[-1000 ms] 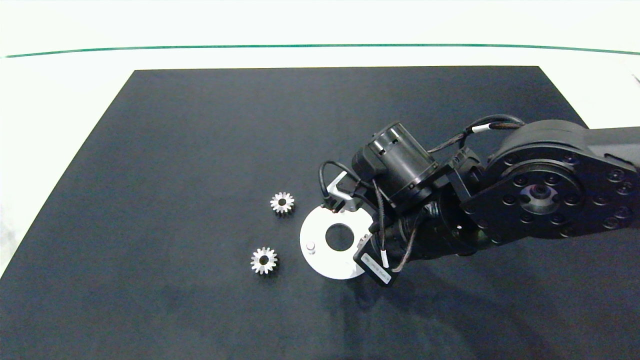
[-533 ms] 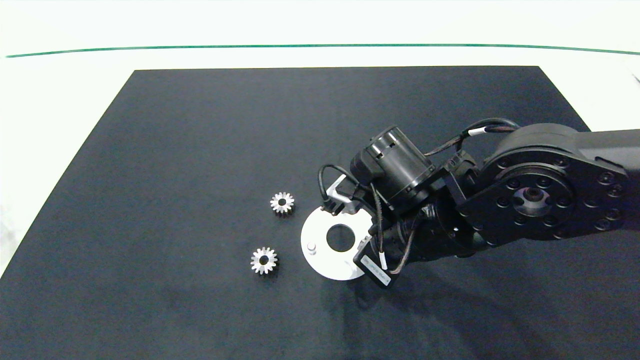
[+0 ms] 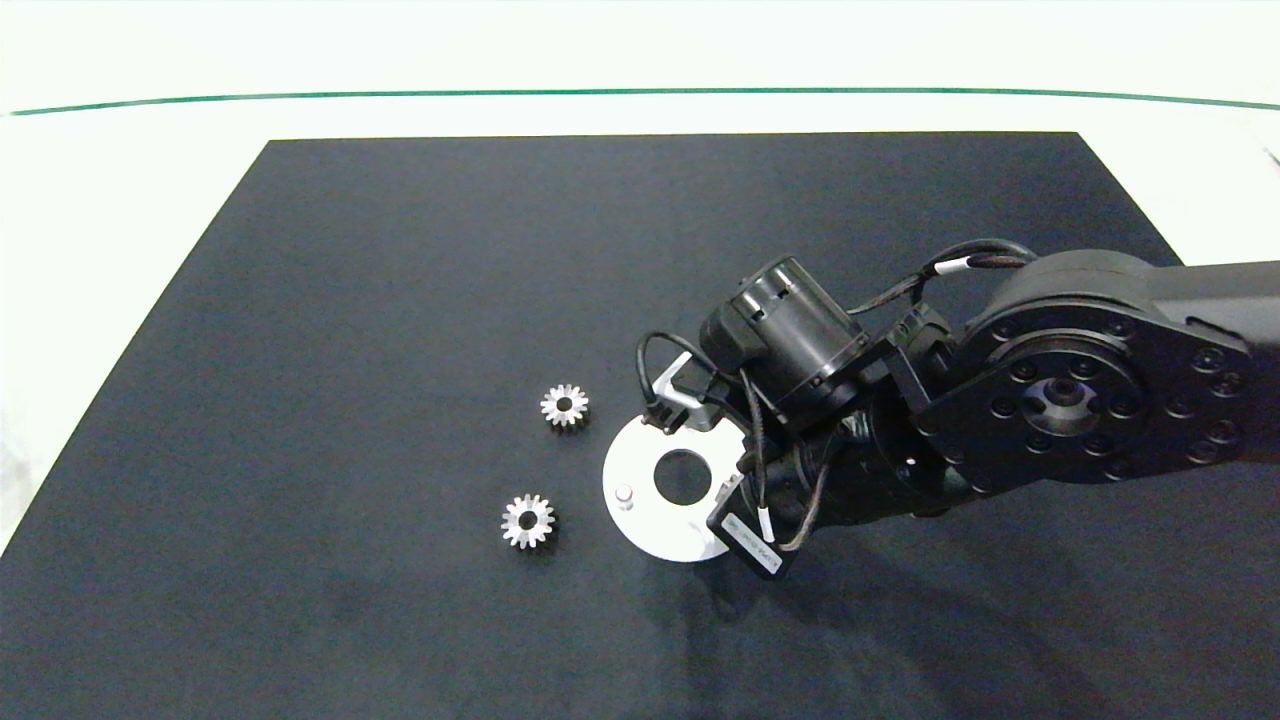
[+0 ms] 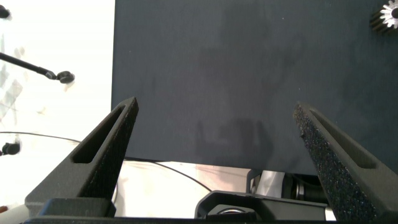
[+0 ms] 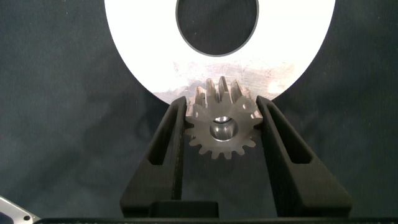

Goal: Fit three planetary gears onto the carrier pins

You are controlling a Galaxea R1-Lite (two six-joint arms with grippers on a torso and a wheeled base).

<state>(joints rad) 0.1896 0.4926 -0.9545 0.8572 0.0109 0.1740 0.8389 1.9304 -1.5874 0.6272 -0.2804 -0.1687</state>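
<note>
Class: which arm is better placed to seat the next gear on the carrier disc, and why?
Right. Its pincer already grips a planetary gear at the white disc's edge. The left pincer hangs open over bare mat, holding nothing.

Silver on white, over black

My dark fingers (image 5: 166,155) frame a shiny silver gear (image 5: 221,127) against the white disc (image 5: 143,50); two more silver gears (image 3: 564,405) glint on the black mat (image 3: 400,280).

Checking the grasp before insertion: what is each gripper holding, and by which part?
The right gripper clamps a gear by its toothed rim, on opposite sides. The left gripper holds nothing.
</note>
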